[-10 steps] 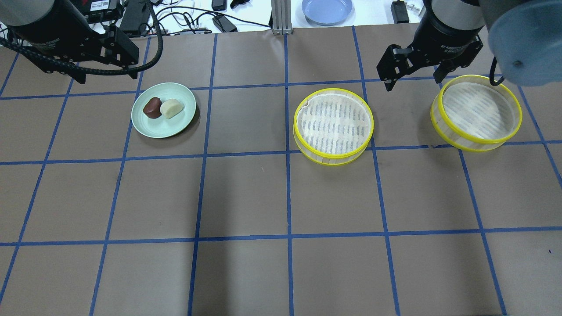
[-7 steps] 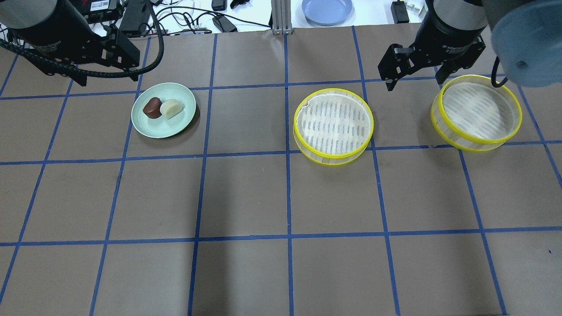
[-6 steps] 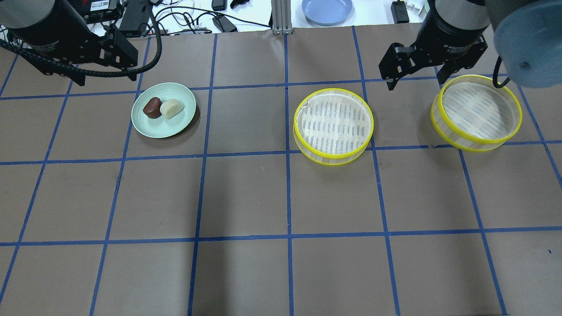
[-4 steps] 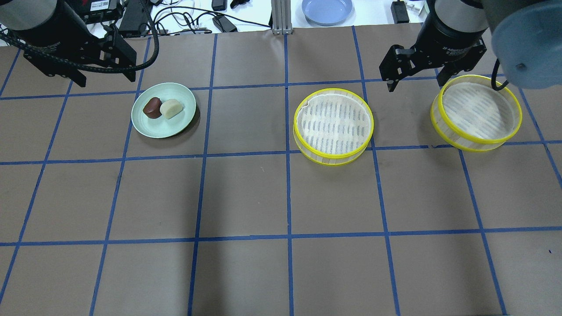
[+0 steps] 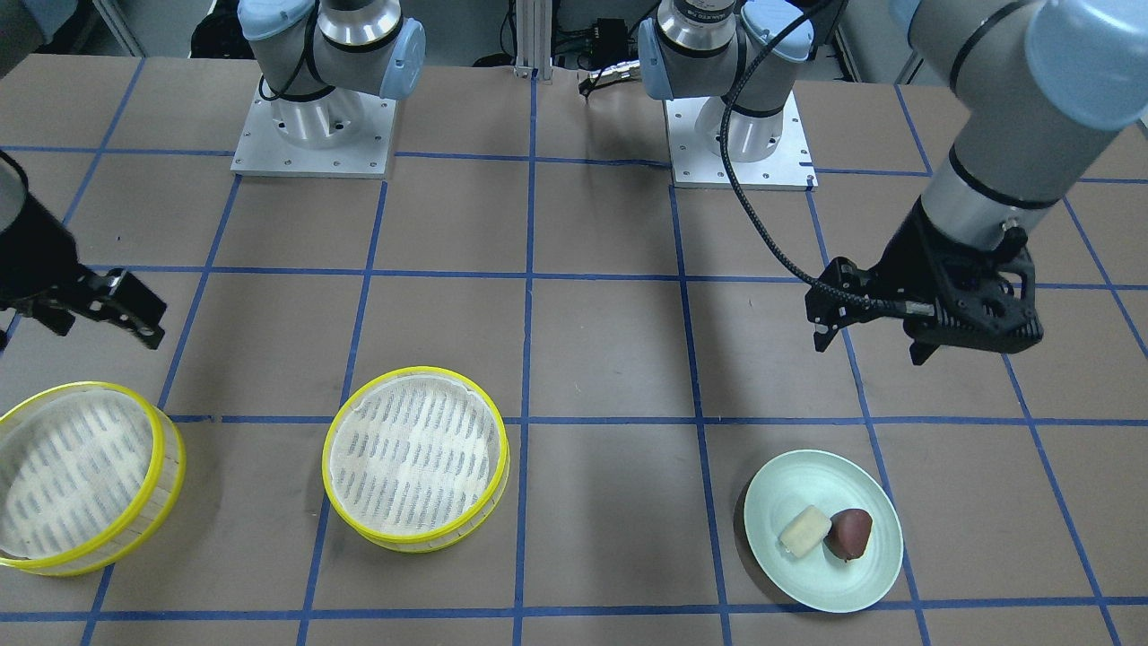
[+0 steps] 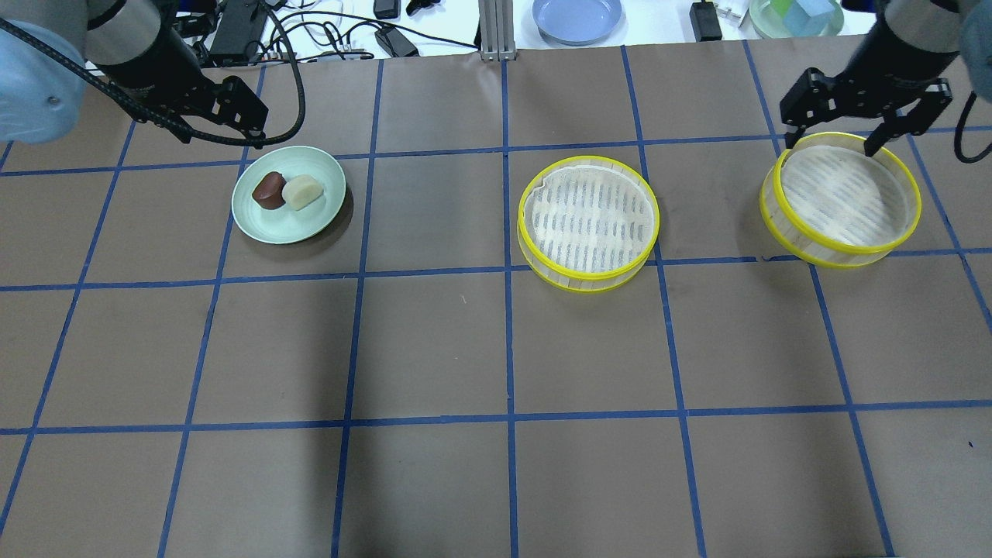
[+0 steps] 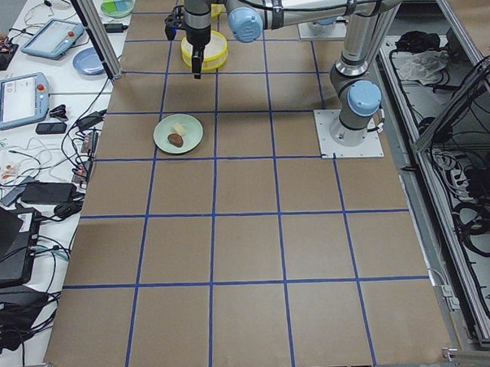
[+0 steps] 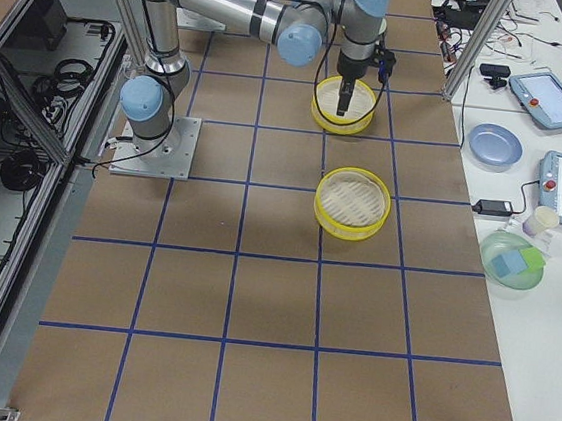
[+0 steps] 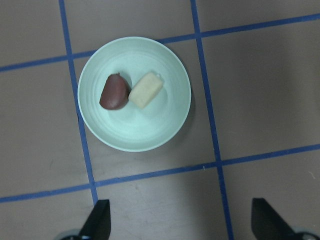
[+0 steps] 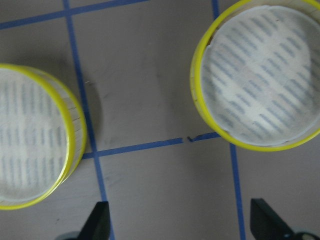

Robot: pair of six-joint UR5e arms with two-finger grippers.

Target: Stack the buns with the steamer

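The brown bun [image 6: 269, 191] and the white bun [image 6: 301, 191] lie touching, side by side on the green plate [image 6: 287, 229] at the far left of the table [image 6: 434, 349]. One steamer tier [image 6: 589, 223] stands empty at centre, the second tier [image 6: 841, 198] empty at far right. The left gripper [image 6: 223, 138] hangs raised past the plate's far edge, jaws spread, holding nothing. The right gripper [image 6: 831, 147] hangs above the second tier's far rim, jaws likewise spread and empty.

Matt brown paper covers the desk [image 6: 434, 349]; the plate [image 6: 301, 226] looks smooth, perhaps glazed; the steamer tiers [image 6: 589, 280] have glossy, plastic-looking rims.
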